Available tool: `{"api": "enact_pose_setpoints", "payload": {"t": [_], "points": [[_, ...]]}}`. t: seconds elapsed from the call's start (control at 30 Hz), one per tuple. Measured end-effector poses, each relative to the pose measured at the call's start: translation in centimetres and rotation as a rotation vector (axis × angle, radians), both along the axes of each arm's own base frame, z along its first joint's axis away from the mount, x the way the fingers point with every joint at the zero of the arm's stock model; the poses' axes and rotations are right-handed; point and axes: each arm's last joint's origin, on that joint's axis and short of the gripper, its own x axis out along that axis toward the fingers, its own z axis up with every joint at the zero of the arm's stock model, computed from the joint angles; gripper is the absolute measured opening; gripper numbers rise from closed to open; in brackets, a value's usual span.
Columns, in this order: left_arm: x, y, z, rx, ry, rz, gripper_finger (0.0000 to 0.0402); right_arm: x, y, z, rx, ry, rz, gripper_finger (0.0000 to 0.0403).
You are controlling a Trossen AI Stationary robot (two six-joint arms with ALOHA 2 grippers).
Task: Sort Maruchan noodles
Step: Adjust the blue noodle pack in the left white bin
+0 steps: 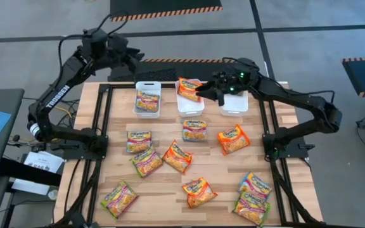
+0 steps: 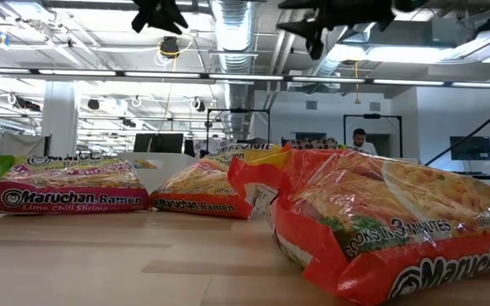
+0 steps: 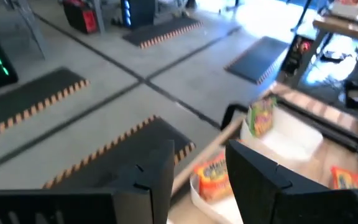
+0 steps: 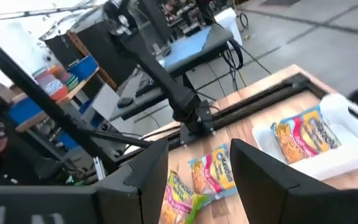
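Observation:
Several Maruchan noodle packets lie flat on the wooden table [image 1: 170, 183], among them an orange one [image 1: 233, 139], a blue one [image 1: 194, 130] and a green-pink one [image 1: 119, 199]. Three white bins stand along the far edge. The left bin [image 1: 147, 109] holds a blue packet [image 1: 147, 100]. An orange packet [image 1: 187, 88] leans on the far rim of the middle bin [image 1: 191, 107]. My right gripper [image 1: 204, 90] hovers open just right of that packet, with nothing between its fingers [image 4: 148, 180]. My left gripper [image 1: 132, 58] hangs open and empty, high beyond the left bin.
The right bin [image 1: 233, 107] sits partly under my right arm. A black frame [image 1: 103, 126] runs along both sides of the table. Bare wood lies between the bins and the loose packets. Close to the low camera lies a big orange packet [image 2: 398, 229].

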Motion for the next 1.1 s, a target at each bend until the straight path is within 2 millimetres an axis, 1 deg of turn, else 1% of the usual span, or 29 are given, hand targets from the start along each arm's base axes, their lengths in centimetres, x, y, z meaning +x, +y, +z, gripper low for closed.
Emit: {"api": "enact_pose_setpoints", "payload": {"t": [0.07,0.13,0.27,0.33,0.43,0.53,0.7,0.83,0.97,1.1], "points": [[0.2,0.3,-0.9,-0.047,0.063,-0.008,0.0132,0.6,-0.3,-0.7,0.012,0.018,0.006,0.0199],[0.7,1.0,-2.4,-0.114,0.152,-0.009,0.0132,0.9,-0.3,-1.0,0.018,0.02,0.032,0.0199],[2.1,3.3,-5.6,-0.22,0.292,-0.046,0.0132,1.7,-0.7,-1.1,0.022,0.02,0.057,0.0199],[2.9,4.5,-7.2,-0.255,0.345,-0.063,0.0132,2.0,-0.9,-0.8,0.02,0.017,0.057,0.0199],[3.9,6.0,-9.0,-0.284,0.397,-0.069,0.0132,2.4,-1.1,-0.1,0.008,-0.005,0.065,0.0199],[4.3,7.5,-10.7,-0.311,0.446,-0.071,0.0132,2.7,-1.3,-0.1,0.003,-0.005,0.08,0.0199],[4.6,9.6,-13.3,-0.352,0.513,-0.111,0.0132,3.1,-1.8,-0.6,0.021,0.023,0.074,0.0199],[4.5,10.7,-15.1,-0.403,0.554,-0.122,0.0132,3.2,-2.1,-0.8,0.031,0.037,0.067,0.0199],[4.4,10.9,-16.5,-0.43,0.645,-0.189,0.0132,3.2,-2.0,-0.9,0.04,0.052,0.067,0.0199],[4.7,11.0,-17.5,-0.445,0.679,-0.248,0.0138,3.2,-1.9,-1.0,0.041,0.054,0.069,0.0199]]}}
